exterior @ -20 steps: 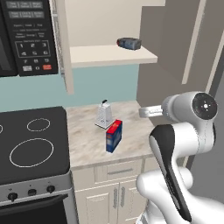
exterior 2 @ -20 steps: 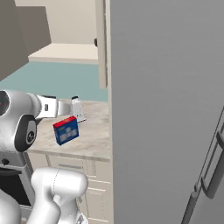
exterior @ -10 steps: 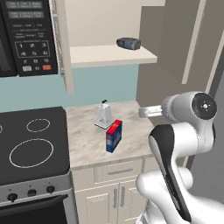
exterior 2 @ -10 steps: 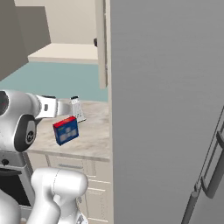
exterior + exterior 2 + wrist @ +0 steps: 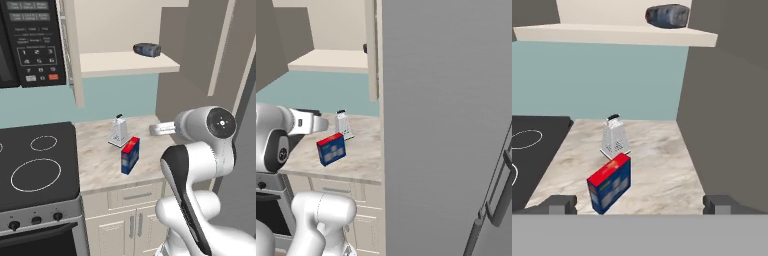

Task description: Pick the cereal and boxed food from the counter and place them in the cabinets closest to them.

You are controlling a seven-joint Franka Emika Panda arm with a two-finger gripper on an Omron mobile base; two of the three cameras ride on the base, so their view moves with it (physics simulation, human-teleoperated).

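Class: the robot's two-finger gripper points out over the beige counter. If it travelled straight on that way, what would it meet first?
Probably the back of the counter by the wall, passing above and to the right of the small dark blue box with the red top; the silver grater stands behind it. Depth is uncertain.

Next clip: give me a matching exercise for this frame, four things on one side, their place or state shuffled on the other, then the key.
Things:
1. boxed food
2. grater
3. dark canister
4. end effector

Places or states:
A. on the open cabinet shelf
B. open, holding nothing
C. upright on the counter, nearer the front edge
D. on the counter, nearer the wall

Pairs: 1-C, 2-D, 3-A, 4-B
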